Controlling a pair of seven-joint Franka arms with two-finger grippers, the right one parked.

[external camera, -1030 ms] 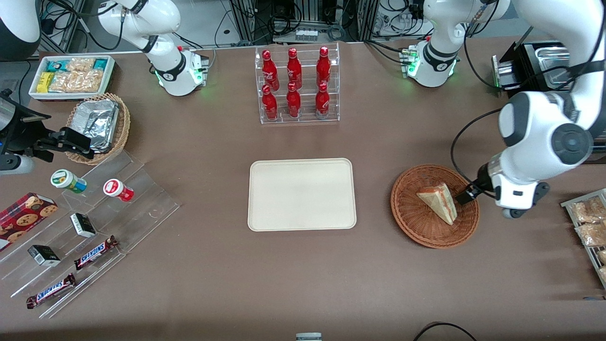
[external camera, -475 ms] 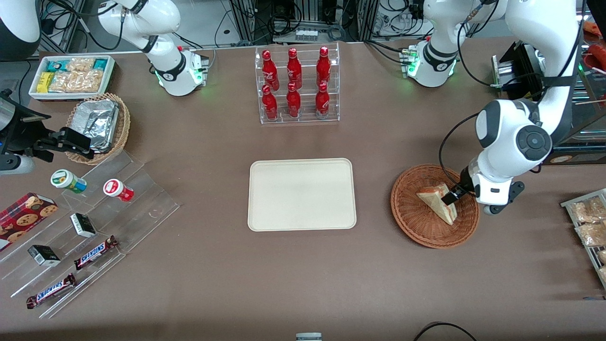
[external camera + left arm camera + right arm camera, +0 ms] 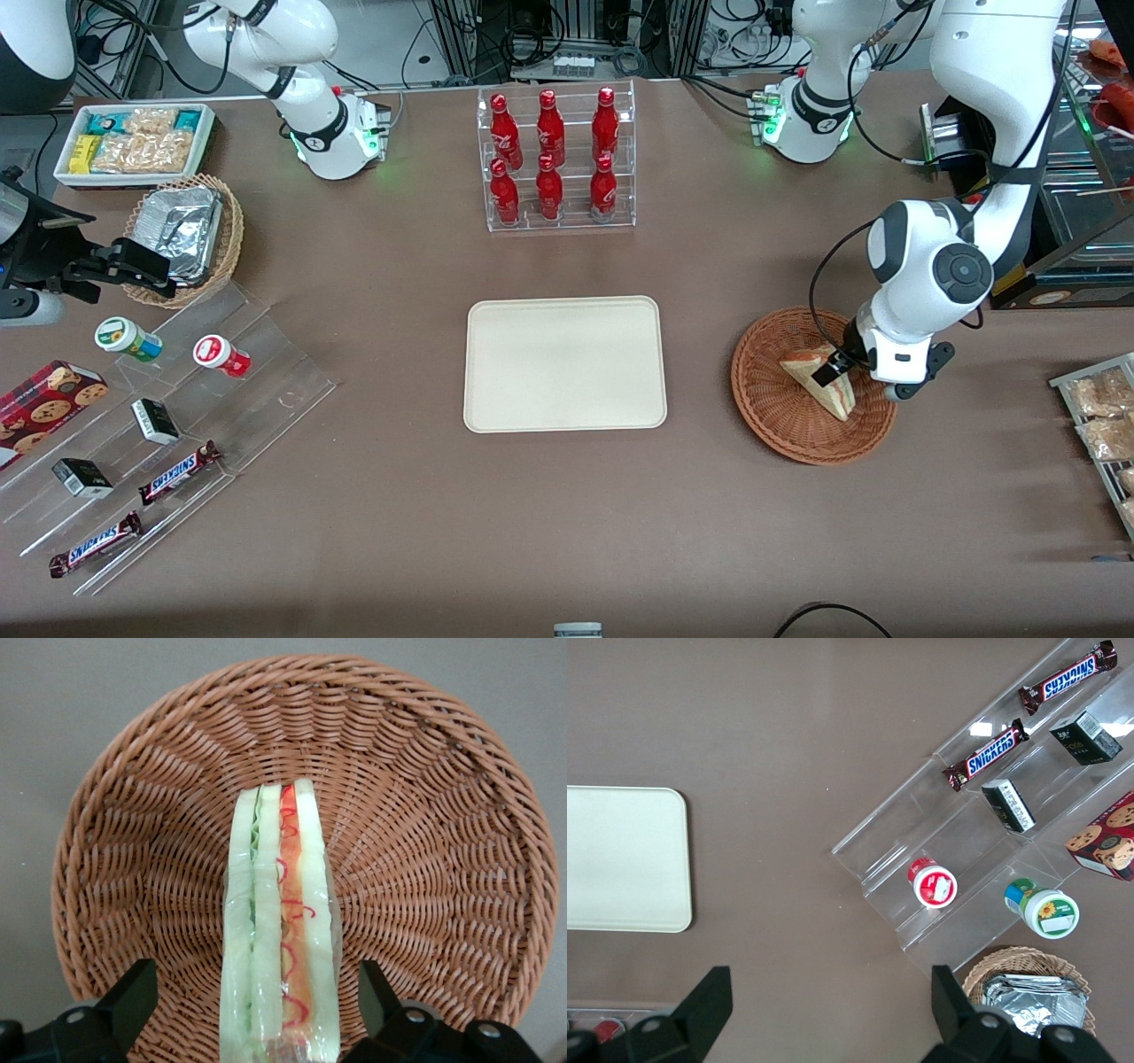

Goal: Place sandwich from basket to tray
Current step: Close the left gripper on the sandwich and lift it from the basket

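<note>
The sandwich (image 3: 826, 396) stands on its edge in the reddish-brown wicker basket (image 3: 769, 415), toward the working arm's end of the table. My left gripper (image 3: 836, 364) is low over the sandwich and open. In the left wrist view the two black fingers (image 3: 131, 994) stand either side of the sandwich (image 3: 279, 930), with a gap on each side, above the basket's weave (image 3: 425, 815). The cream tray (image 3: 564, 363) lies flat and bare at the table's middle, beside the basket; its corner also shows in the right wrist view (image 3: 620, 859).
A clear rack of red bottles (image 3: 555, 159) stands farther from the camera than the tray. Snack packets on a rack (image 3: 1099, 416) lie at the working arm's end. A stepped acrylic shelf (image 3: 177, 416), a foil-filled tan basket (image 3: 186, 235) and a white tub (image 3: 133, 142) are at the parked arm's end.
My left arm has moved over the basket toward the tray's side. The gripper went from the basket's rim to straddling the sandwich. The sandwich has not moved.
</note>
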